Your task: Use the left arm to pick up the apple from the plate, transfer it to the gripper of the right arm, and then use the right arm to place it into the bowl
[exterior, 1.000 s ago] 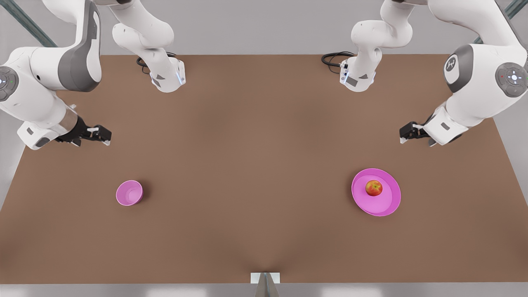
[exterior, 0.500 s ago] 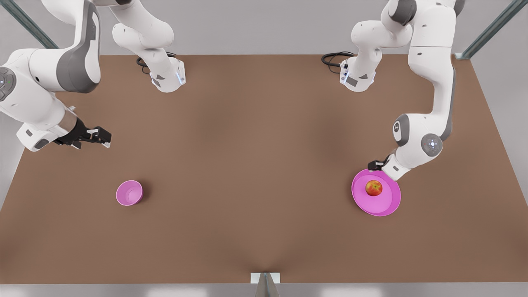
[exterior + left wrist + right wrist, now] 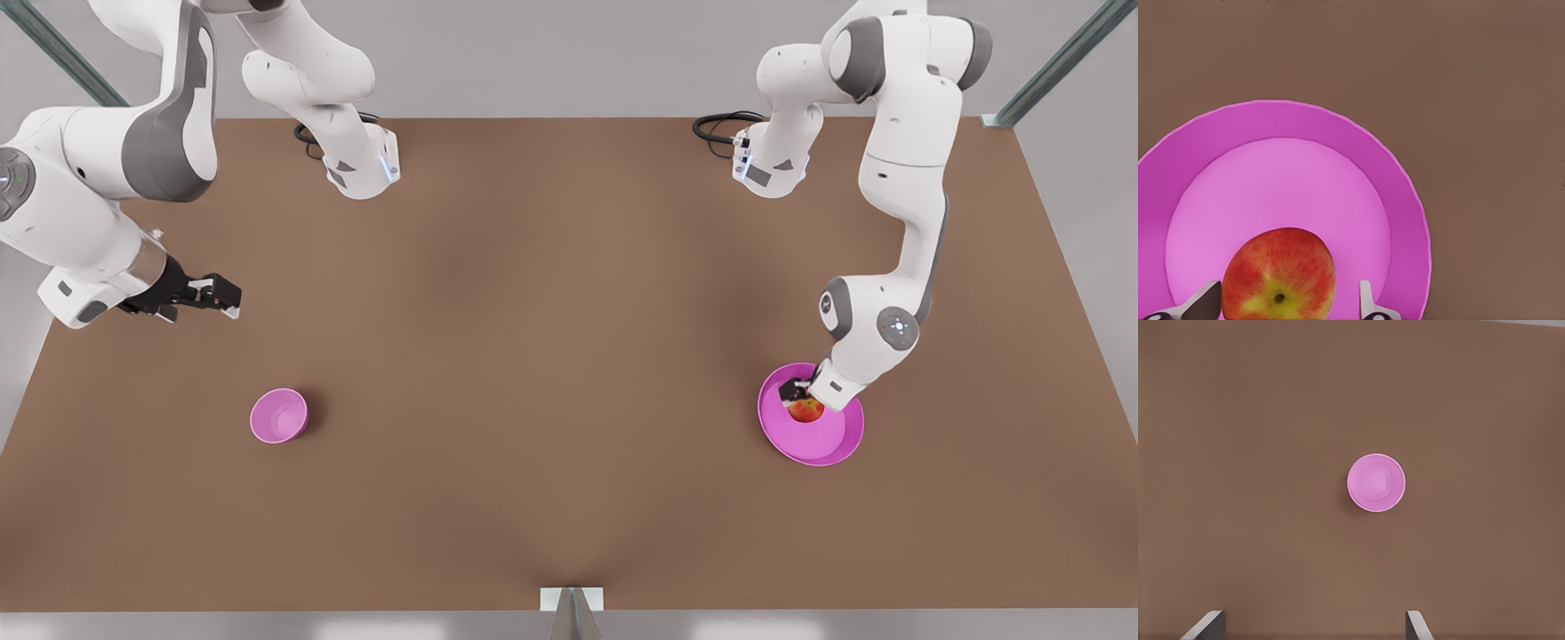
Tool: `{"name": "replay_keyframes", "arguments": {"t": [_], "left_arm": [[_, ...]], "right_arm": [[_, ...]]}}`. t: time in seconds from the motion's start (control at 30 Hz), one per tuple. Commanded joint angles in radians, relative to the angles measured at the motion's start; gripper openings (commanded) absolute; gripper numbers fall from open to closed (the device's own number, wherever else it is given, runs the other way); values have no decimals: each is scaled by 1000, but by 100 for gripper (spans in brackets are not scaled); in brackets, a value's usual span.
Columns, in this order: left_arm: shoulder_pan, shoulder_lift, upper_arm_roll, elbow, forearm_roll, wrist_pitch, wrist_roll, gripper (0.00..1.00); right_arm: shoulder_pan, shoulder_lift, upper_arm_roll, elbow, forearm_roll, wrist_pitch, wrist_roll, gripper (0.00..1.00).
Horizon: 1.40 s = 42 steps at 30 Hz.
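Note:
The red apple (image 3: 807, 411) (image 3: 1279, 273) lies on the wide pink plate (image 3: 822, 440) (image 3: 1285, 173) at the front view's right. My left gripper (image 3: 797, 396) (image 3: 1286, 303) is down over the plate, open, with one fingertip (image 3: 1205, 300) on each side of the apple and a small gap only on the wrist view's right side. The small pink bowl (image 3: 278, 415) (image 3: 1375, 482) stands at the front view's left. Up and to the left of it, my right gripper (image 3: 209, 298) (image 3: 1313, 627) waits above the table, open with nothing between its fingers.
The brown table (image 3: 533, 356) stretches wide between bowl and plate. Both arm bases (image 3: 360, 169) (image 3: 769, 169) with black cables sit at the back edge. A small white and grey mount (image 3: 572, 604) stands at the middle of the front edge.
My left arm has swung down from beside the table onto the plate, and its gripper now straddles the apple. The right arm has barely moved.

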Motion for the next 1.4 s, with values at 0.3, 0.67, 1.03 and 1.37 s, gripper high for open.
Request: {"name": "replay_keyframes", "arguments": {"t": [0.3, 0.67, 1.03, 1.37], "left_arm": [[3, 54, 0, 25, -13, 56, -8, 99], [4, 83, 2, 31, -13, 56, -7, 81], [1, 83, 0, 31, -13, 56, -7, 78], [-126, -181, -8, 34, -8, -110, -2, 75]], "right_arm": [[0, 6, 0, 4, -1, 0, -9, 100], [0, 11, 3, 13, 2, -1, -11, 100], [14, 19, 8, 28, -1, -1, -8, 100], [33, 17, 35, 47, -2, -4, -6, 100]]}}
